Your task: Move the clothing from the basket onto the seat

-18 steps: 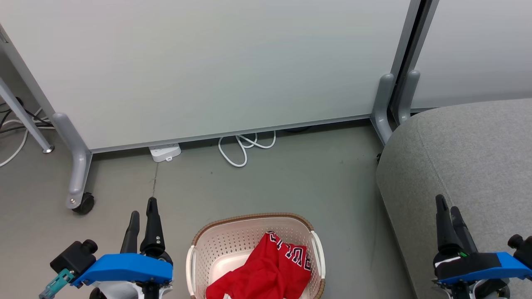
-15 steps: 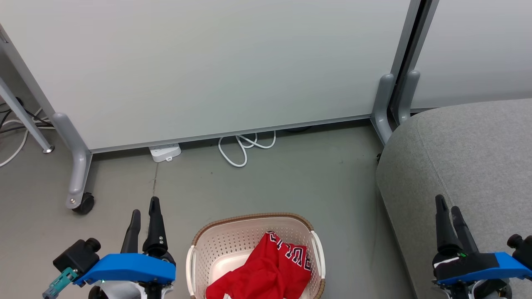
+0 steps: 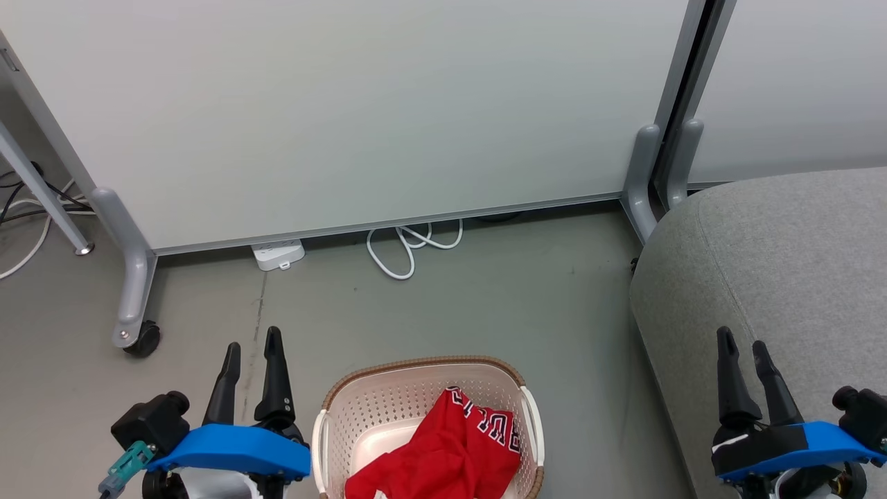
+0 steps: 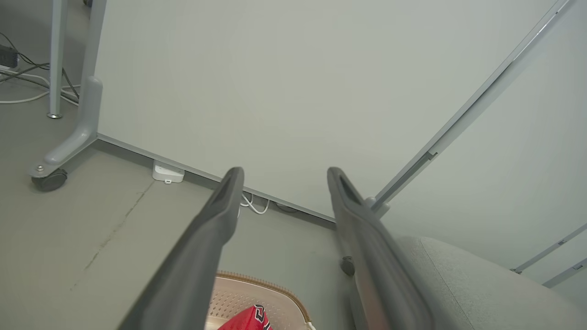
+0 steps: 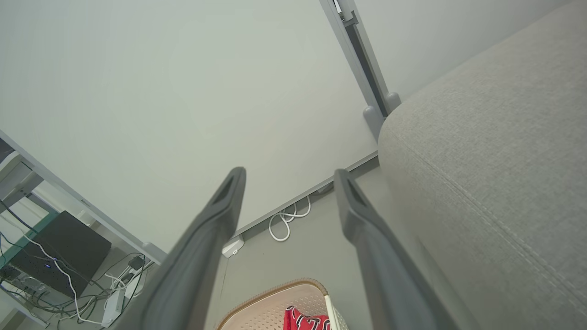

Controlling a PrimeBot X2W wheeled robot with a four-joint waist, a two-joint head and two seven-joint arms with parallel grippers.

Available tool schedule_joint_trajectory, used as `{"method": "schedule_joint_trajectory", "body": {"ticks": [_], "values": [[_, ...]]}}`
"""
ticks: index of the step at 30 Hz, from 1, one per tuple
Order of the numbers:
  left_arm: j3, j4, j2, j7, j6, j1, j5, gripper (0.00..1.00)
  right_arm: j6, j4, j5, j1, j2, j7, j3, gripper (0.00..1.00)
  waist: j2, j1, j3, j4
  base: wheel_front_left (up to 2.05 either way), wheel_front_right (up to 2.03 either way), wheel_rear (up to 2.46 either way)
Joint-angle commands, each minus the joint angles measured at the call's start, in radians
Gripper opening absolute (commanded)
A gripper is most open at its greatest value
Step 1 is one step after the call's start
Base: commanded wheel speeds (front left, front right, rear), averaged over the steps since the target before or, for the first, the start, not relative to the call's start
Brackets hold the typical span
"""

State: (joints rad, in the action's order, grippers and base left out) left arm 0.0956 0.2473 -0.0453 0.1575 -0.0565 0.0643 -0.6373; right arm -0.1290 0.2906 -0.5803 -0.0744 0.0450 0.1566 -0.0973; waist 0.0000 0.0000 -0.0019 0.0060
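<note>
Basket (image 3: 416, 362): cream with a brown rim, standing on the floor (image 3: 485, 305).
Clothing (image 3: 443, 450): red heap with white lettering, lying inside the basket, touched by nothing.
Seat (image 3: 783, 263): grey, right of the basket, with a strip of floor between.
Left gripper (image 3: 252, 341): low, just left of the basket, fingers pointing forward and spread apart, holding nothing.
Right gripper (image 3: 741, 339): low on the right, over the seat's front edge in the head view, fingers parted, empty.

you've got the basket (image 3: 423, 360) on the floor (image 3: 485, 305) in front of you, with the clothing (image 3: 450, 450) in it. the seat (image 3: 797, 263) stands to its right, apart from it. behind both runs a partition (image 3: 346, 104), with a cable (image 3: 409, 244) lying on the floor at its foot.
</note>
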Motion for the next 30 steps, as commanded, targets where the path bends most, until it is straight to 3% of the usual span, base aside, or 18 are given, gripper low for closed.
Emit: {"method": "schedule_joint_trajectory", "body": {"ticks": [1,30], "values": [[0.004,-0.005,-0.006,0.009,0.002,0.022,0.028,1.00,-0.002,-0.003,0.030,-0.016,0.007,0.010,0.002,1.00,0.0000,0.0000,0.000,0.000,0.00,0.00,0.00],[0.042,0.045,-0.006,0.071,0.008,0.025,0.254,1.00,-0.002,-0.009,0.300,0.000,0.008,0.037,0.010,1.00,0.0000,0.0000,-0.006,0.000,0.00,0.00,0.00]]}}
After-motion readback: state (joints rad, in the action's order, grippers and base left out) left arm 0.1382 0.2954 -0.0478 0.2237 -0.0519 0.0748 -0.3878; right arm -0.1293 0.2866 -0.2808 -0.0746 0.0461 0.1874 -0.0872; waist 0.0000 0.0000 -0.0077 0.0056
